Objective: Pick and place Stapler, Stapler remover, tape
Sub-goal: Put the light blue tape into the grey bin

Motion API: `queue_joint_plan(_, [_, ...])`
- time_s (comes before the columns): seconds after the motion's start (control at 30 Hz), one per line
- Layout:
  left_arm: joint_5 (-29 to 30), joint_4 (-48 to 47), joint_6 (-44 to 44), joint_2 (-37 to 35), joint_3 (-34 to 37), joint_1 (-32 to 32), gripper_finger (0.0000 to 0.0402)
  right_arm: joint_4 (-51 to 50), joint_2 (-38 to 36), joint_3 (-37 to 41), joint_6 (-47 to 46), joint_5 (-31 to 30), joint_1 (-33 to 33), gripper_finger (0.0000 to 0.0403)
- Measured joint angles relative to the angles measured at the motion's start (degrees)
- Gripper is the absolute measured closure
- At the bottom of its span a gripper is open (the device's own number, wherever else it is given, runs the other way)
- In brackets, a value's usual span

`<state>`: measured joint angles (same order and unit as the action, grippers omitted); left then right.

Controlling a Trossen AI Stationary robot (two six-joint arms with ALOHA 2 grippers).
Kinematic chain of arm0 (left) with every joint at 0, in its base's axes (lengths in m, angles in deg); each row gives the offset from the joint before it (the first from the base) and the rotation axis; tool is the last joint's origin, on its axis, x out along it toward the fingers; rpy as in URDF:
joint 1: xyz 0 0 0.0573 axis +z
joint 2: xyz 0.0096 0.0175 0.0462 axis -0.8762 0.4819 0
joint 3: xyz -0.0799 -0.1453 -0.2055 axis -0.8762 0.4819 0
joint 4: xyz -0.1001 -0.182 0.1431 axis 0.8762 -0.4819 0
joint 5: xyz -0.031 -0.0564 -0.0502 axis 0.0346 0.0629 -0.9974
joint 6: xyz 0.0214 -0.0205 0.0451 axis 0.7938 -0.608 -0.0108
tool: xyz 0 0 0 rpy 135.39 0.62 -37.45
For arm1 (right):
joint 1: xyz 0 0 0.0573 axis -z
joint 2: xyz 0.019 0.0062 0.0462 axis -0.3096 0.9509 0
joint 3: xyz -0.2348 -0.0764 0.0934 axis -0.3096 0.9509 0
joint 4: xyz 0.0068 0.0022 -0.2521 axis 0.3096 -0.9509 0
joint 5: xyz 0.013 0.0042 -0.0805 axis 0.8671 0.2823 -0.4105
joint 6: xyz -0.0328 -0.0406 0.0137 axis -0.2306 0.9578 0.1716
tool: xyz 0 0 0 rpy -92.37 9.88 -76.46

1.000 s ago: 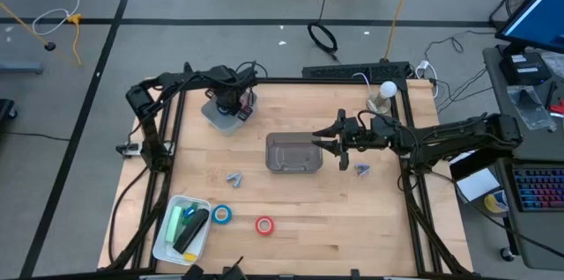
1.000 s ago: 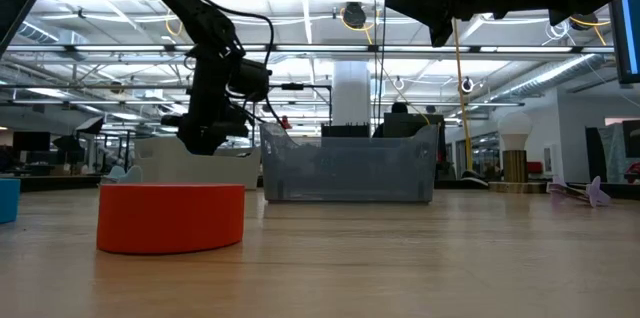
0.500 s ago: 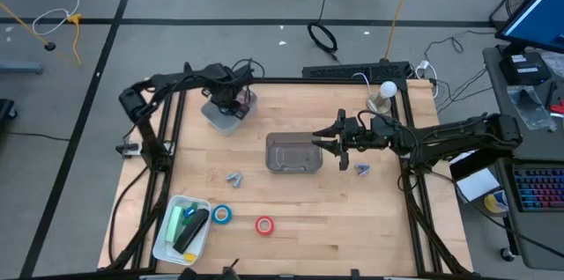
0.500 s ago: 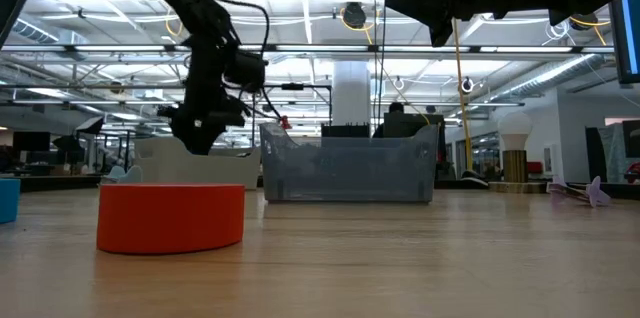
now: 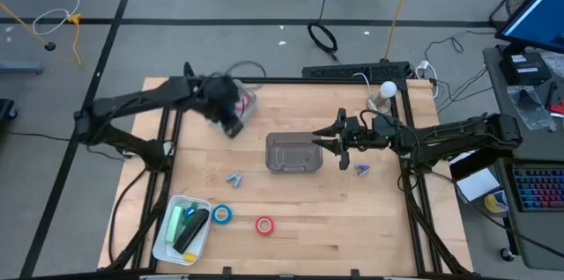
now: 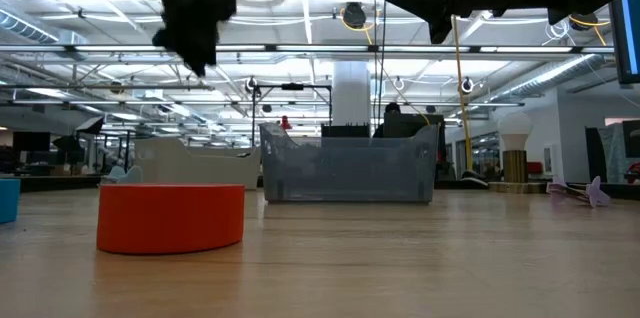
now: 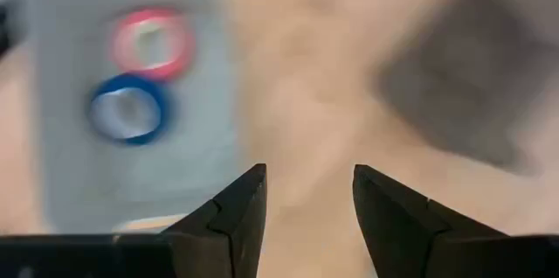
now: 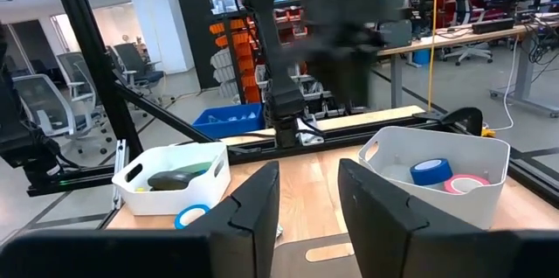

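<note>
Left gripper (image 5: 231, 126) is lifting off the far-left bin (image 5: 245, 100), fingers parted, empty | tapes (image 7: 128, 110) binned | right gripper (image 5: 322, 142) is hovering part-open, empty.

wooden table (image 5: 300, 218), grey bin (image 5: 293, 153), white lamp (image 5: 384, 92)

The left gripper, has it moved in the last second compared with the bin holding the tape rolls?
Yes. The left gripper hung right over the back-left bin a second ago; now it has lifted, its fingers open and empty.
</note>
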<state>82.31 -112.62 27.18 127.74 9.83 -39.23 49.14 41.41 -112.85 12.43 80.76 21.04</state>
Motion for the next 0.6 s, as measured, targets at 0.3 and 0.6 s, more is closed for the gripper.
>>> queue_joint_plan(0.3, [-2.05,1.79,-9.83,-3.35,-0.01,-26.18,0.0229,-0.03,0.00,0.00,0.00,0.00,0.00,0.0293])
queue_joint_plan(0.6, [0.83,2.79,-13.22,3.67,0.02,-44.58,0.0229,-0.22,0.02,0.00,0.00,0.00,0.00,0.0293])
